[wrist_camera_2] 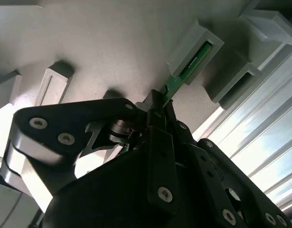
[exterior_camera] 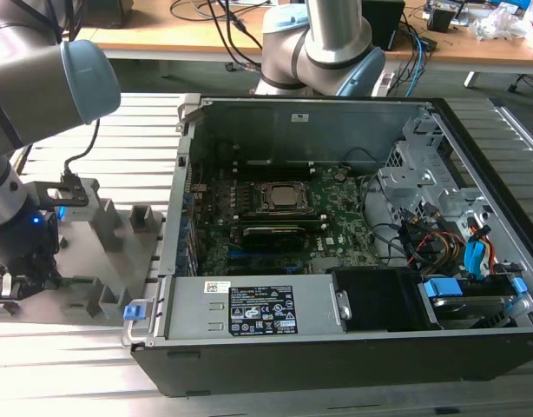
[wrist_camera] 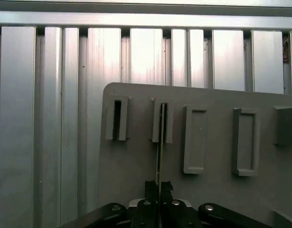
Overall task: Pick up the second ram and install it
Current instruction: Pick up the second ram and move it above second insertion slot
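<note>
Ribbed aluminium tabletop [exterior_camera: 58, 365], with a grey fixture plate [exterior_camera: 84, 261] lying flat on it and an open computer case [exterior_camera: 336, 347] just beside the plate, toward the exterior view's right. The arm [exterior_camera: 41, 69] reaches down over the plate; the case is well off to the side of the tool.

Tool [wrist_camera: 159, 186]: fingers drawn together, nearly fully closed, one on each flat face of the second ram [wrist_camera: 160, 142]. In the first wrist view the stick is seen edge-on, as a thin line running straight out ahead of the tool.

Second wrist view: tool [wrist_camera_2: 160, 102] pinches the near end of the green stick [wrist_camera_2: 184, 71]. The far end sits inside a grey slotted holder [wrist_camera_2: 198, 40] directly ahead of the fingertips. A pale strip shows on the part inside the slot.

Holder row, first wrist view: ram's holder [wrist_camera: 169, 126] stands ahead of the tool. A like slotted holder [wrist_camera: 118, 118] sits just beside it on one flank. Two longer framed blocks [wrist_camera: 196, 137] [wrist_camera: 245, 142] sit on the other flank.

Ram position: on the fixture plate, far end in its holder, apart from the case. Inside the case, the motherboard [exterior_camera: 336, 208] lies exposed with the CPU socket [exterior_camera: 284, 198] near its middle.
</note>
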`<state>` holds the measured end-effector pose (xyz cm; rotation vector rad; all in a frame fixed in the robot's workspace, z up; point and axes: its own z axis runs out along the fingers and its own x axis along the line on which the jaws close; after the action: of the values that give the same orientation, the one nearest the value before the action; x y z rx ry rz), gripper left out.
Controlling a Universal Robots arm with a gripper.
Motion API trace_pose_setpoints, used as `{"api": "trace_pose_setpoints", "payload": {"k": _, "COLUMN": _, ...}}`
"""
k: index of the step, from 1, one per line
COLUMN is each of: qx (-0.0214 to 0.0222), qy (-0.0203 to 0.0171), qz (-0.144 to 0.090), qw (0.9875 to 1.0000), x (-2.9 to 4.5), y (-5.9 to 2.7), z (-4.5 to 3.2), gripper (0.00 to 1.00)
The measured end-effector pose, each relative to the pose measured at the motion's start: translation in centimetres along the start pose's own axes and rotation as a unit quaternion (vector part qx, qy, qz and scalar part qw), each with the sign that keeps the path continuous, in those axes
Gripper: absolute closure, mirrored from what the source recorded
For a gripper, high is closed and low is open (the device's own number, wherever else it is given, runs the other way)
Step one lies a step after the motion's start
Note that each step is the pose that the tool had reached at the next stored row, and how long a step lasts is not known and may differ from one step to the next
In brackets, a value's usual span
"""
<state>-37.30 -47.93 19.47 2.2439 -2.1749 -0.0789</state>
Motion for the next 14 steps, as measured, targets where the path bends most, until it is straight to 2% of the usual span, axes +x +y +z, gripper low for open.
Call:
{"api": "trace_pose_setpoints", "payload": {"k": 1, "qx": -0.0005, "qy": 0.0008, "qz": -0.017, "qw": 0.9998, "x": 0.0, "y": 0.0, "z": 0.0, "gripper": 0.86}}
{"api": "trace_pose_setpoints", "payload": {"k": 2, "qx": -0.0006, "qy": 0.001, "qz": -0.021, "qw": 0.9998, "x": -0.01, "y": 0.0, "z": 0.0, "gripper": 0.86}}
{"api": "trace_pose_setpoints", "payload": {"k": 11, "qx": -0.0003, "qy": 0.0007, "qz": -0.013, "qw": 0.9999, "x": -0.01, "y": 0.0, "z": 0.0, "gripper": 0.86}}
{"api": "trace_pose_setpoints", "payload": {"k": 14, "qx": -0.0003, "qy": 0.0006, "qz": -0.013, "qw": 0.9999, "x": -0.01, "y": 0.01, "z": -0.25, "gripper": 0.86}}
